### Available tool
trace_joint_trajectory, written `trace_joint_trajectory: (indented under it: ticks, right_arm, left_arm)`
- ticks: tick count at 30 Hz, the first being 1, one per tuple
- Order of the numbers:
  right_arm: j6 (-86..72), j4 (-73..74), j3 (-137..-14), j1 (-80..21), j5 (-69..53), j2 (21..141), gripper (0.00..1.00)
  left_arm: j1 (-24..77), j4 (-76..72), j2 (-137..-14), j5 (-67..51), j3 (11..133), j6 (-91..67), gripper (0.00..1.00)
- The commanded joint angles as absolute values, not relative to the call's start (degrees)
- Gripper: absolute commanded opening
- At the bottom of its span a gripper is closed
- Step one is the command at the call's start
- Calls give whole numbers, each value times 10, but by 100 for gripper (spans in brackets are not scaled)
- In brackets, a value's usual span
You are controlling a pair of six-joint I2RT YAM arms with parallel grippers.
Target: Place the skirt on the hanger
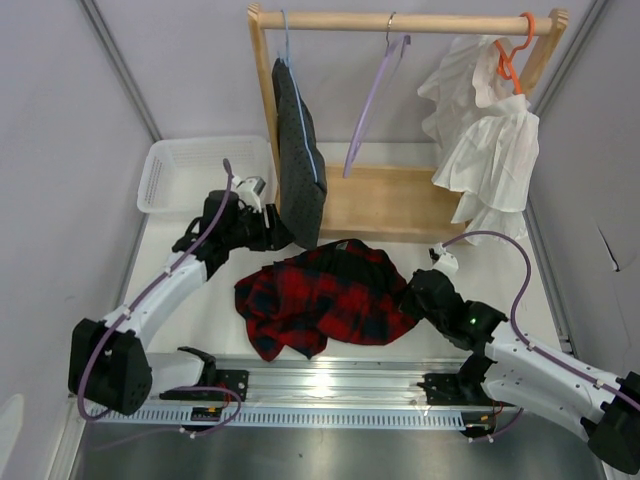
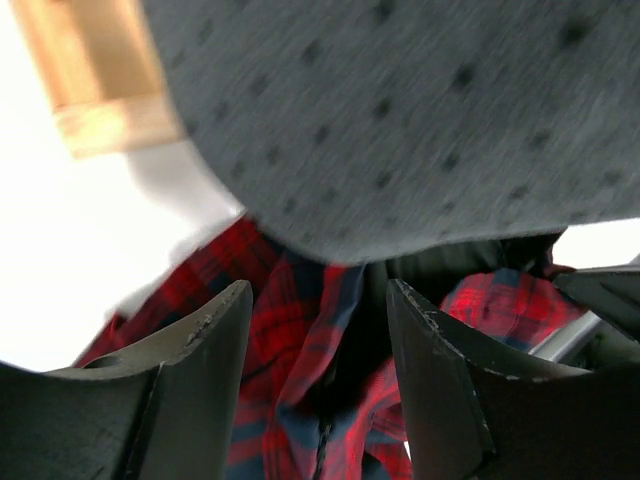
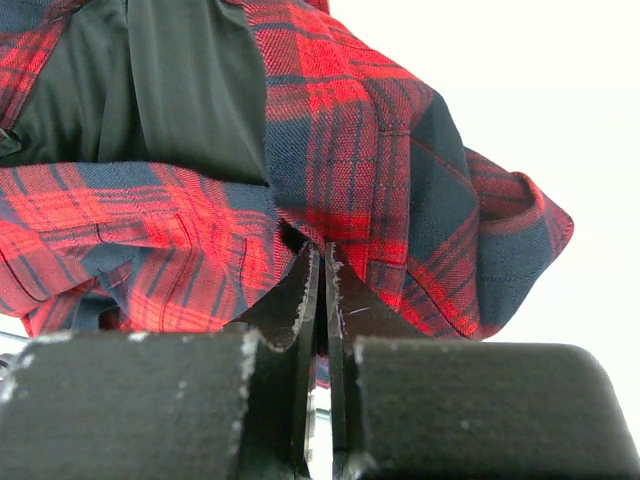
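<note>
1. The right pincer (image 3: 322,250) was shut, tips against the skirt's (image 1: 325,295) right hem; whether it pinched cloth was unclear.
2. The skirt lay crumpled on the surface (image 1: 215,320). It looked soft, light and floppy, probably best gripped at the waistband.
3. The left pincer (image 2: 320,295) gaped wide and empty above the skirt's far-left edge, under the grey garment (image 1: 298,150).
4. The hanger (image 1: 370,110) hung bare on the rail (image 1: 400,20).

Left fingers (image 2: 210,350) spread wide — right fingers (image 3: 290,305) pressed together; both arms angled inward.
</note>
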State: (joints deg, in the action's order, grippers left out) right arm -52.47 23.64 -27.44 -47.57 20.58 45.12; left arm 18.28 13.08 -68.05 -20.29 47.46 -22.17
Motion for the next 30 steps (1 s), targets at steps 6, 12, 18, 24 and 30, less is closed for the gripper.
trace_joint_trajectory:
  ticks: [6,12,18,24,30]
  right_arm:
    - [-510,243,-303,-477,218,446,0]
    - [-505,247,-308,-475,217,442,0]
    - [-503,242,-304,-470,209,440,0]
    - [-479,236,-322,-449,193,454,1]
    - [-411,220,-395,-318,92,481,0]
  left_arm:
    - [221,189,-787,-280,570,-115,58]
    - [246,227,-838,-291,590,-86,57]
    - [259,233,-884,-286,606,-79,56]
    - [273,252,-916,-261,646,-80,28]
    - [265,260,-876,-184,697,-111,0]
